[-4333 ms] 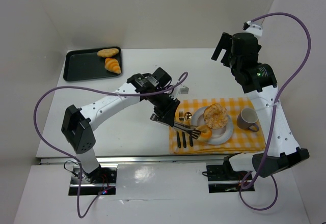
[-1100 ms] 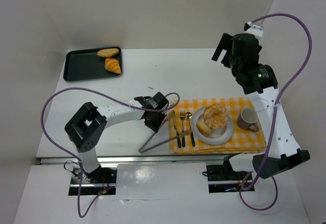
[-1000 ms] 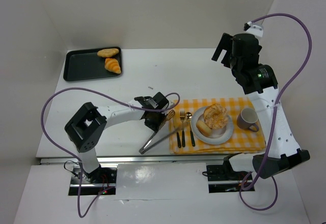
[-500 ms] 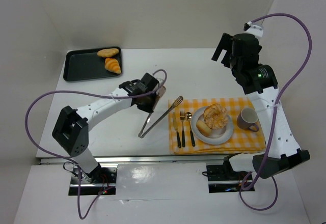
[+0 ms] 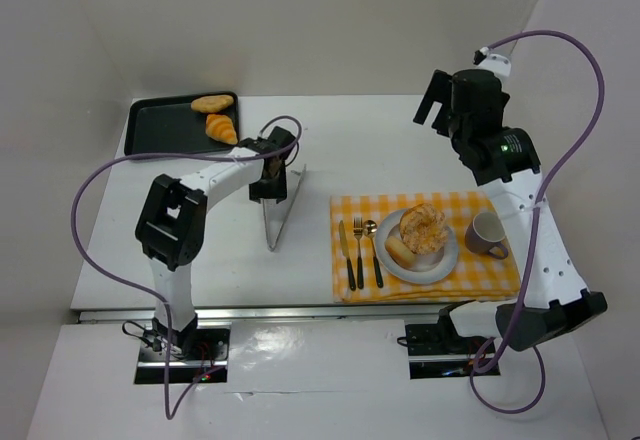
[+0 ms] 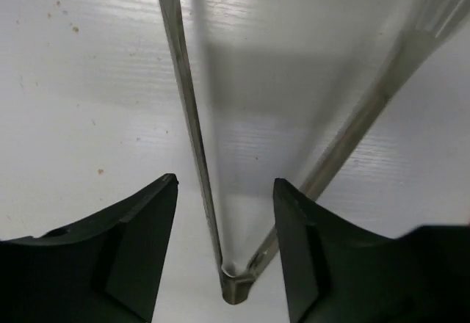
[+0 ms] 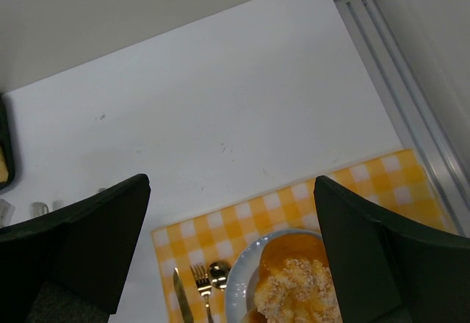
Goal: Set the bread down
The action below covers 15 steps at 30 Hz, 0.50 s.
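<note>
A bread roll (image 5: 400, 252) lies on the white plate (image 5: 452, 256) beside a bowl of crumbly food (image 5: 423, 225). Two croissants (image 5: 220, 128) sit on the black tray (image 5: 160, 130) at the back left. Metal tongs (image 5: 287, 208) lie on the table left of the cloth. My left gripper (image 5: 268, 192) hovers over them, open. In the left wrist view the tongs' hinge (image 6: 235, 286) sits between my fingers (image 6: 147, 227) without touching them, around the left gripper (image 6: 225, 183). My right gripper (image 5: 435, 95) is raised at the back right, open and empty; the right wrist view shows the plate (image 7: 242, 279) at its bottom edge.
A yellow checked cloth (image 5: 500, 282) carries the plate, a knife (image 5: 345, 255), a fork (image 5: 357, 250), a spoon (image 5: 372, 252) and a grey cup (image 5: 487, 233). White walls enclose the table at the back and left.
The roll went from the tongs onto the plate. My left gripper then carried the tongs left off the cloth, and they now lie on the table nearer the tray. The right arm has not moved.
</note>
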{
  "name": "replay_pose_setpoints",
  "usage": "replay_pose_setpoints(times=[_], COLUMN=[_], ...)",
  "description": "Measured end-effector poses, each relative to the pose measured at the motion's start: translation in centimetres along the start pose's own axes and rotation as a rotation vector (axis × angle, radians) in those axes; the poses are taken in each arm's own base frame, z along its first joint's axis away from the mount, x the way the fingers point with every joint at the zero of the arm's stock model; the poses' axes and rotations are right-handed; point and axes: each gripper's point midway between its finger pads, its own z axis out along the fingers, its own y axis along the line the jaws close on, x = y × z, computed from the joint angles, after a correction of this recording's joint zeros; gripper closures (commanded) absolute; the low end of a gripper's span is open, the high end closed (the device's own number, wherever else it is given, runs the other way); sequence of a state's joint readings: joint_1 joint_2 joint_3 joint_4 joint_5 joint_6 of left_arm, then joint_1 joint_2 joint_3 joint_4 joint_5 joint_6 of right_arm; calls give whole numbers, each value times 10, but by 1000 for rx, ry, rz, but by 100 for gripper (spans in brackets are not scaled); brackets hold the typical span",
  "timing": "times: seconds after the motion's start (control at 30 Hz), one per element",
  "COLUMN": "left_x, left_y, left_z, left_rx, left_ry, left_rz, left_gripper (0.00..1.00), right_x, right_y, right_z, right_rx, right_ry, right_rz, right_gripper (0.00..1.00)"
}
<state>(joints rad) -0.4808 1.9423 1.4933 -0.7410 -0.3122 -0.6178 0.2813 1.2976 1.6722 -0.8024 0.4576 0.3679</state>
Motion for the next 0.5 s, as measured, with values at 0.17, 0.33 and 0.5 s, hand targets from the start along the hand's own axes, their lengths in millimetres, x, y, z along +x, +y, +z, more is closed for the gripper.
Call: replay_pose_setpoints(times=[0.17,0.33,0.5], left_x=[-7,-35,-72], left_y=[4,8,22], left_z=[-9,-52,-136], left_rx=[-12,40,164], left_ry=[-16,-112,-320], left_rz=[-21,-53,-101], left_gripper=[12,9,9], right_x=[15,45,106], right_y=[0,10,14], right_z=[8,30,67], right_rx=[6,-13,17], right_ry=[39,134,319], right_rz=[-18,-52,-115], right_gripper=[0,0,0])
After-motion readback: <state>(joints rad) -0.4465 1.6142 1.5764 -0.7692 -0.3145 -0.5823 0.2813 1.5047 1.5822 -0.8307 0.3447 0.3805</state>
